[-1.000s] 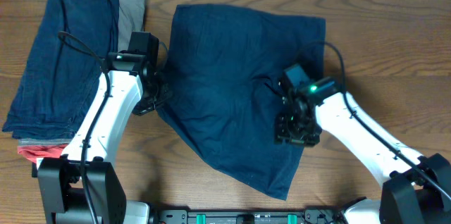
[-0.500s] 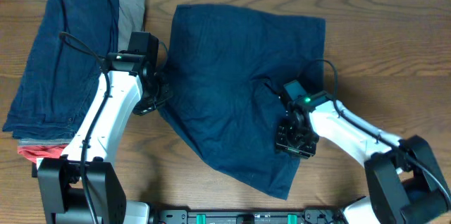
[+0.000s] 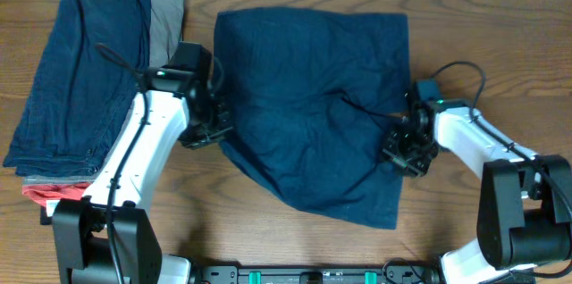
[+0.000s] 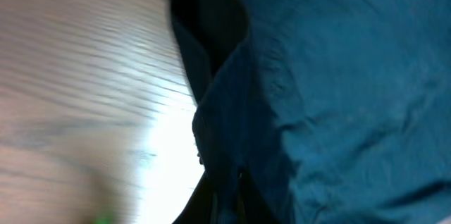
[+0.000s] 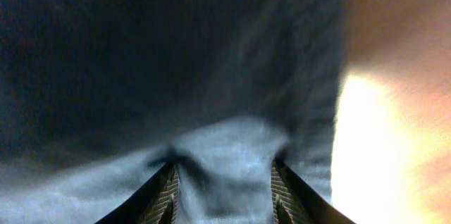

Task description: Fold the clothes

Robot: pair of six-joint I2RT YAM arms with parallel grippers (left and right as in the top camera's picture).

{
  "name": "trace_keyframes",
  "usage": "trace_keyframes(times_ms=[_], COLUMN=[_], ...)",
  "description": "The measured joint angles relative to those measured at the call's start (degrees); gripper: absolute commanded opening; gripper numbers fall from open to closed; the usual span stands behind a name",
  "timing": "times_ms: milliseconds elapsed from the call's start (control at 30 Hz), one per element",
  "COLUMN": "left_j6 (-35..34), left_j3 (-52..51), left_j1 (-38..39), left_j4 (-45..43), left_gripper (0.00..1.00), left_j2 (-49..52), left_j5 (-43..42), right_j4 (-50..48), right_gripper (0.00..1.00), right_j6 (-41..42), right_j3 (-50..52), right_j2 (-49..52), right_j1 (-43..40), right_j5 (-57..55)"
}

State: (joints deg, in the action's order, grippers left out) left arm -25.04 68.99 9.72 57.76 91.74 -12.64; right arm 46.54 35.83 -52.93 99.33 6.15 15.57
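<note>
The left gripper is clenched on the left edge of the navy shorts; in the left wrist view the dark fabric gathers toward the bottom centre, though the fingers themselves cannot be made out. The right gripper presses on the cloth near the right edge of the shorts, with its two fingers apart. The shorts lie spread at the centre of the table, and a stack of folded clothes in navy, grey and orange-red lies at the far left.
</note>
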Motion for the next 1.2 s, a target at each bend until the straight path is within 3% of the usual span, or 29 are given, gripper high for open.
trace_keyframes(times_ms=[200,367,567,700,933,1200], left_j6=[-0.7,-2.47,-3.63,-3.85,-9.25,-13.33], left_j3=[0.0,0.0,0.0,0.0,-0.02,-0.02], left_j1=[9.01,14.12,13.64,13.0,12.5,12.5], left_j4=[-2.6,-3.98,-3.91,-2.51,2.45,2.69], left_gripper=[0.06,0.06,0.06,0.06,0.06,0.06], left_j2=[0.02,0.0,0.0,0.0,0.0,0.0], left_j5=[-0.96,0.42,1.7,2.58,8.26,10.1], right_j4=[-0.68,5.49,13.77,21.2,30.45,30.1], right_gripper=[0.42,0.42,0.45,0.48,0.49,0.5], right_j6=[-3.37,-5.27,-5.79,-5.51,1.11,12.85], right_j3=[-8.0,-15.04,-18.49,-18.6,-17.62,-7.08], right_j2=[1.25,1.25,-0.31,-7.37,-20.09,-20.96], right_j1=[-2.78,-2.8,-2.8,-2.78,-0.68,7.32], right_j5=[-6.49,-8.24,-8.87,-9.07,-9.46,-9.42])
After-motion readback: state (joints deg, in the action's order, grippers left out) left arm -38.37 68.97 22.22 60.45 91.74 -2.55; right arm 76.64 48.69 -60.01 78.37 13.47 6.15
